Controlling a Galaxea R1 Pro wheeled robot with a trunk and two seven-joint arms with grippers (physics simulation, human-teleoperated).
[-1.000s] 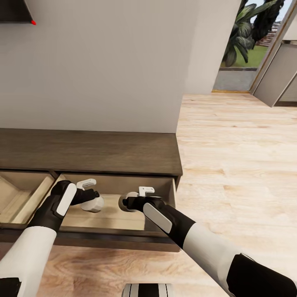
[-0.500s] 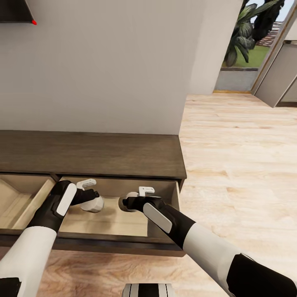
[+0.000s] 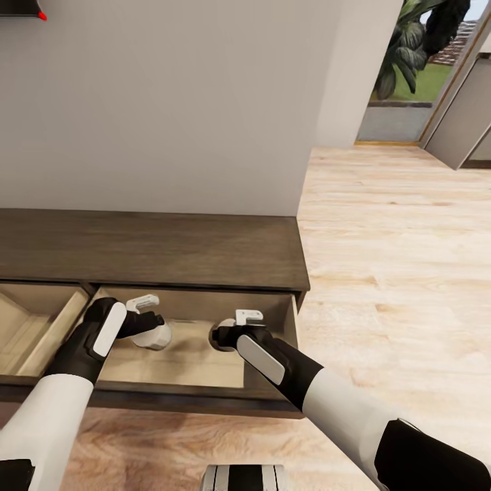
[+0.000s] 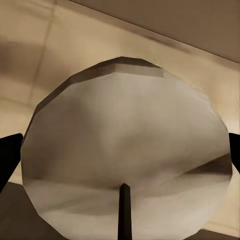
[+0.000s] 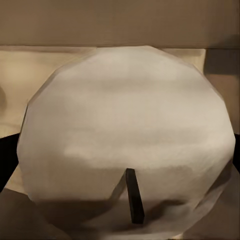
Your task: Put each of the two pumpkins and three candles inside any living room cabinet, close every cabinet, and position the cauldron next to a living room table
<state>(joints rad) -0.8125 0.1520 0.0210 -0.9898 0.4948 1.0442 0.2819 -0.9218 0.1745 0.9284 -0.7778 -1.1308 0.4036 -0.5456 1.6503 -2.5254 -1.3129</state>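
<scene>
Both arms reach into the open right drawer (image 3: 198, 354) of the cabinet (image 3: 150, 252), each carrying a candle. The left gripper (image 3: 146, 320), at about 9 o'clock in the drawer, has its fingers (image 4: 10, 155) pinching a candle (image 3: 155, 336) by its sides; in the left wrist view the candle's (image 4: 125, 160) flat top with its dark wick sits between the two black tips. The right gripper (image 3: 239, 327), at about 3 o'clock, pinches a second candle (image 3: 221, 336) the same way, its pale top (image 5: 127, 135) held between the dark fingers (image 5: 7, 160).

As I judge it, the task is at the candle stage: two candles hang over the drawer floor, not yet let go. Whether they touch the bottom I cannot tell. Still to do, as far as shows: release these two, store the third candle and both pumpkins, push both drawers shut, and move the cauldron beside a table.

Count: two candles, one per gripper; one cabinet with two drawers, both open, the left drawer (image 3: 34, 327) at 8 o'clock showing a bare floor where it can be seen.
</scene>
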